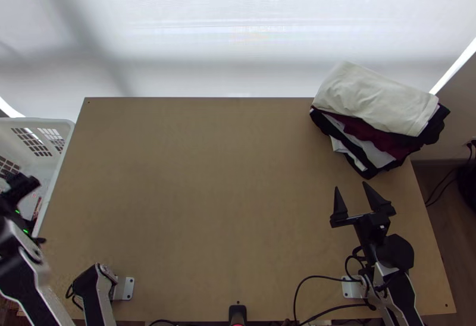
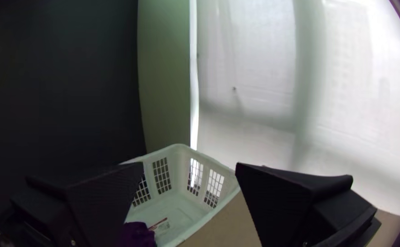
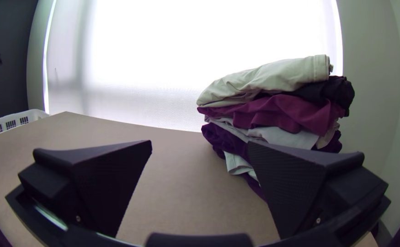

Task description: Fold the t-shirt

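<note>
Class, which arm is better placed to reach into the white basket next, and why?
Left, probably: the left gripper is open and right at the basket, while the right gripper stands across the table, near the clothes pile.

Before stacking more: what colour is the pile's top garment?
The top garment is cream, clearest in the top view.

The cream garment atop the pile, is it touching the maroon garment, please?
Touching; in the right wrist view, the cream garment rests directly on the maroon garment.
</note>
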Robot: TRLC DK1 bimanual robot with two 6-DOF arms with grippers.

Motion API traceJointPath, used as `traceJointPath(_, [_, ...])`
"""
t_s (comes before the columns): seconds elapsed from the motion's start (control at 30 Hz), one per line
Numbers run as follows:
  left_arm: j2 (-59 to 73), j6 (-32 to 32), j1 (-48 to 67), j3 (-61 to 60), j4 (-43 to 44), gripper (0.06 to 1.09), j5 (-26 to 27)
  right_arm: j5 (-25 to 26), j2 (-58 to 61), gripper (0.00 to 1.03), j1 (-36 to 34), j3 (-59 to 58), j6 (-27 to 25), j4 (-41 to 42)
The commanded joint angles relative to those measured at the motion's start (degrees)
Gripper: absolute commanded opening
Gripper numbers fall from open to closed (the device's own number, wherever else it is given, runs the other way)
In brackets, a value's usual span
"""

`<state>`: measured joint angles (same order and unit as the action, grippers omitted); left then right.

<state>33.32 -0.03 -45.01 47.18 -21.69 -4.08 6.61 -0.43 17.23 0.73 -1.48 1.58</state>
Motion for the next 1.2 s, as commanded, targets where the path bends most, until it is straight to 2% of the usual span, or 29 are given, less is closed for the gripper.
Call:
traceJointPath(0.0, [13.0, -3.9, -8.9, 9.0, -4.4, 1.04, 6.0, 0.7, 0.3, 0.98, 0.4, -0.4, 0.9, -0.9])
traceJointPath(0.17, [30.0, -4.4, -14.7, 18.6, -6.3, 1.04, 7.9, 0.7, 0.3, 0.98, 0.4, -0.4, 0.9, -0.9])
traceJointPath(0.33, [49.9, -4.4, -19.8, 32.9, -14.8, 1.04, 15.1, 0.7, 0.3, 0.98, 0.4, -0.4, 0.9, -0.9])
traceJointPath(0.63, [83.6, -3.1, -22.6, 62.1, -27.9, 1.04, 14.9, 0.7, 0.3, 0.98, 0.4, -0.4, 0.9, -0.9])
traceJointPath(0.8, [101.0, 0.7, -22.7, 79.4, -37.9, 1.04, 14.9, 0.7, 0.3, 0.98, 0.4, -0.4, 0.9, -0.9])
traceJointPath(0.9, [106.9, 4.0, -22.6, 81.1, -36.8, 1.04, 13.7, 0.7, 0.3, 0.98, 0.4, -0.4, 0.9, -0.9])
traceJointPath(1.17, [117.0, 10.8, -22.5, 80.8, -39.0, 1.04, 5.8, 0.7, 0.3, 0.98, 0.4, -0.4, 0.9, -0.9])
